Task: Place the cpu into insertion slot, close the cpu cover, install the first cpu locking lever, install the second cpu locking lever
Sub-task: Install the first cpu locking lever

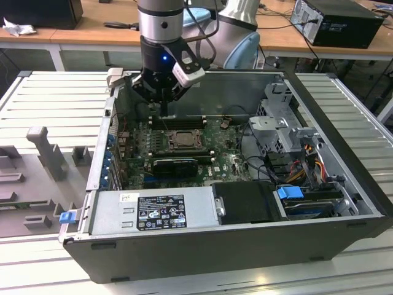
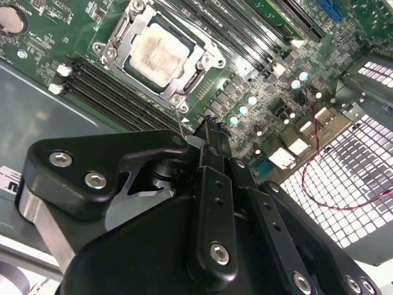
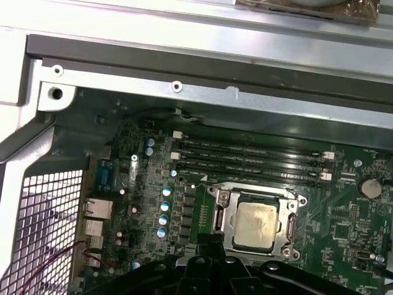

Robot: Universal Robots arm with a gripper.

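You get bright, even room light in the exterior view: the pale ribbed desk (image 1: 49, 98) reflects it softly, while the inside of the computer case (image 1: 344, 178) sits darker, shaded by its own walls. A small blue lamp glows on the arm (image 1: 164, 59). In the second wrist view the cpu (image 2: 161, 54) looks washed pale by glare, the tool (image 2: 209, 130) is a dark mass with a few highlights on its screws, and the perforated panel (image 2: 362, 153) burns out white. In the first wrist view the motherboard (image 3: 147, 184) lies dim and greenish.

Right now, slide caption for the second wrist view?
The hand hovers over the motherboard, near the cpu framed by the cpu cover.
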